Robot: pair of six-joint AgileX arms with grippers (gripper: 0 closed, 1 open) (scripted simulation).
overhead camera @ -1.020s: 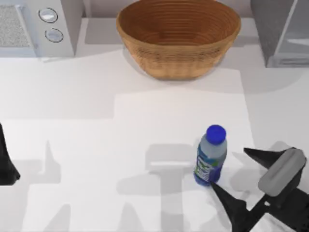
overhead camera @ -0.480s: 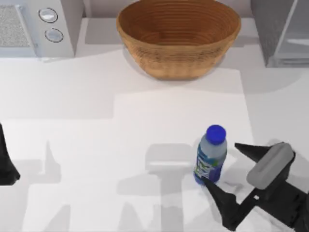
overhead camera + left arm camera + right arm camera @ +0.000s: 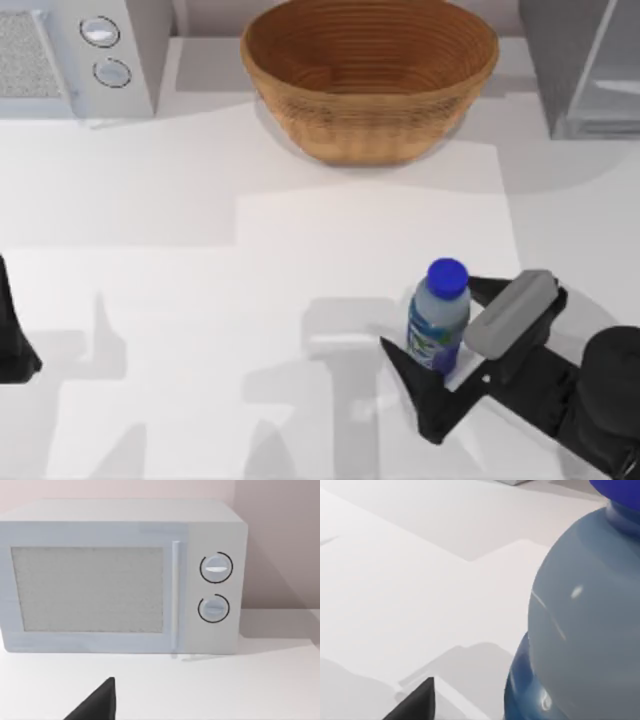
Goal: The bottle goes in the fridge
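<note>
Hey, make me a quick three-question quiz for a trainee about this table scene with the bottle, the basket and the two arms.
1. True or false: the bottle stands upright on the table.
2. Which claw straddles the bottle? A) left claw B) right claw C) none
3. Fill in: the basket sits at the table's far edge between the microwave and the ____.

Key:
1. True; its blue cap is on top.
2. B. The right claw is open, a finger on each side of the bottle. The left arm is parked at the table's left edge.
3. Fridge, at the far right corner.
</note>
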